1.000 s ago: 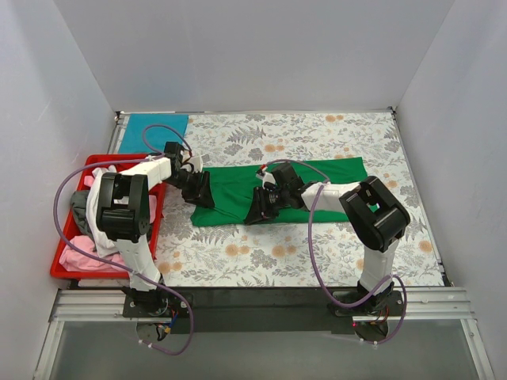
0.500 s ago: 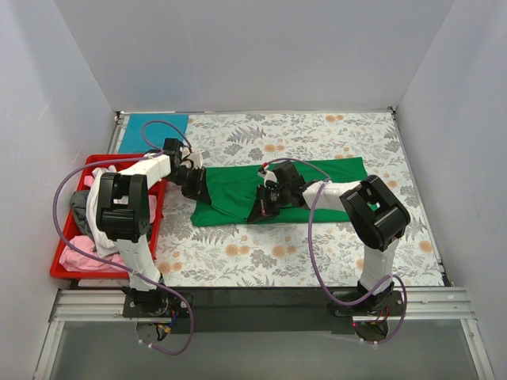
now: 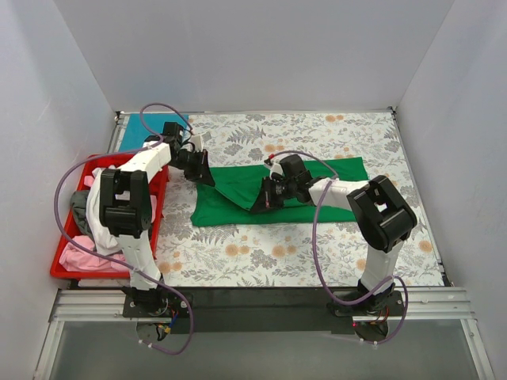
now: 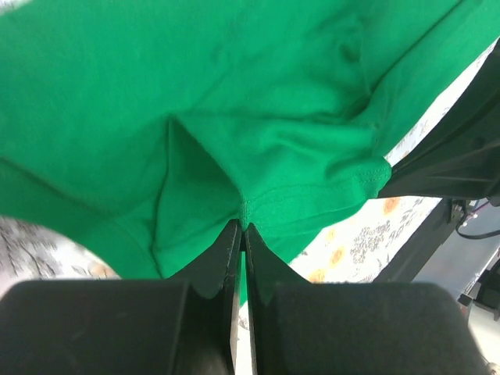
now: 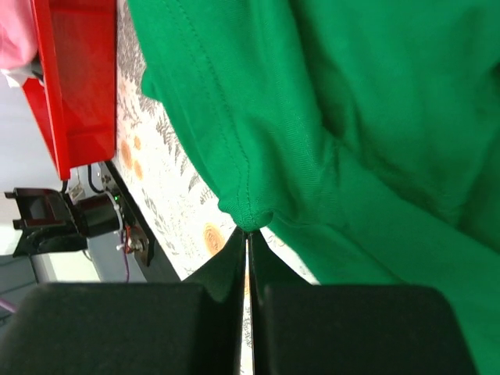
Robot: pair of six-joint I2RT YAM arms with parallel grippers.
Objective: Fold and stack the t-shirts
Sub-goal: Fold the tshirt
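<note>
A bright green t-shirt [image 3: 325, 176] lies across the middle of the floral table cloth. My left gripper [image 3: 204, 176] is shut on the green shirt's left hem [image 4: 258, 205] and holds it lifted off the cloth. Shut as well, my right gripper [image 3: 265, 202] pinches the shirt's front hem [image 5: 251, 212], with cloth [image 5: 375, 117] draped beyond the tips. A folded teal-blue t-shirt [image 3: 152, 127] lies at the table's back left corner. Pink [image 3: 83, 255], white [image 3: 98, 207] and dark grey [image 3: 79, 209] shirts sit piled in the red tray.
The red plastic tray [image 3: 61, 260] stands at the left edge, its side also visible in the right wrist view [image 5: 82, 86]. Grey walls enclose the table on three sides. The floral cloth [image 3: 333, 245] covers the tabletop.
Both grippers have closed on the green shirt's hem. The left gripper has lifted its corner up and toward the back; the right has pulled its pinch slightly back too.
</note>
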